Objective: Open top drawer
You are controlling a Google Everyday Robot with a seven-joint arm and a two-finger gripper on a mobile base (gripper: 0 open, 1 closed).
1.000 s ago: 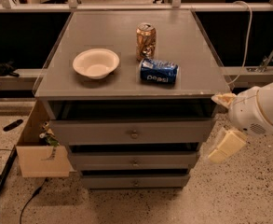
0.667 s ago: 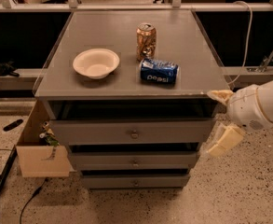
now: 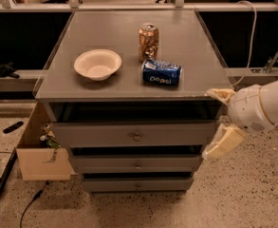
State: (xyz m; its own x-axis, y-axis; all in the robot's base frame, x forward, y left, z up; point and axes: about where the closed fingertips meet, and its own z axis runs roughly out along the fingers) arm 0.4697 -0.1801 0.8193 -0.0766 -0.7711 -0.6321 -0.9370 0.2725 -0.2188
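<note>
1. Hovering off the front right corner of the counter (image 3: 58,87), the gripper (image 3: 220,120) has its fingers (image 3: 222,145) spread wide and holding nothing; one finger sits level with the counter's front edge, the other lower, just beside the right end of the top drawer (image 3: 96,134).
2. The top drawer lies directly under the counter's front edge. Its small round knob (image 3: 136,137) is at the middle of the front and well apart from the gripper.
3. Progress looks early: nothing touches the knob, and a dark gap shows above the drawer front, though I cannot tell whether the drawer is pulled out at all. Reaching the knob, gripping it and pulling all appear left to do.
4. Readable writing: the blue can (image 3: 162,72) lying on its side near the front edge shows "pepsi" in white, right way up from this view. The label on the upright copper can (image 3: 148,42) behind it cannot be read, and the white bowl (image 3: 97,64) is plain.
</note>
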